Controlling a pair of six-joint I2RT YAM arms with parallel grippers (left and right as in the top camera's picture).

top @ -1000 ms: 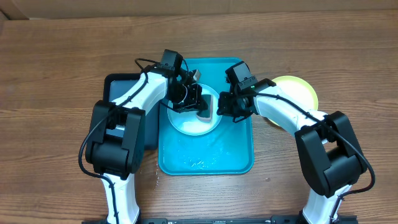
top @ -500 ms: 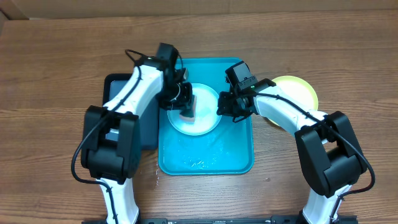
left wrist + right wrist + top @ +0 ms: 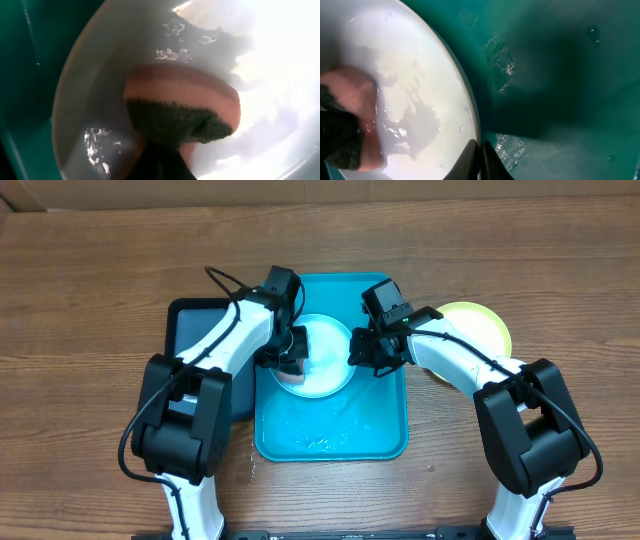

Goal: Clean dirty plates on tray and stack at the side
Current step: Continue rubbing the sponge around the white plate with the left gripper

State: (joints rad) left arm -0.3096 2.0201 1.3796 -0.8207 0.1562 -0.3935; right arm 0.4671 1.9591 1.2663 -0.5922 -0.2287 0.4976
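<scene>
The left gripper point(image 3: 288, 362) fingers pinched a sponge point(image 3: 182, 110) against the wet pale plate point(image 3: 328, 350) under them, inside the turquoise tray point(image 3: 335, 438). The right gripper point(image 3: 480, 156) fingers clamped that plate's rim between them.

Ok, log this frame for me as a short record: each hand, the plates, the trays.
left hand: shut on sponge, pressed on pale blue plate
right hand: pinching pale blue plate's rim
pale blue plate: in turquoise tray, wet, some suds
yellow-green plate: on table, right of turquoise tray
dark tray: left of turquoise tray
</scene>
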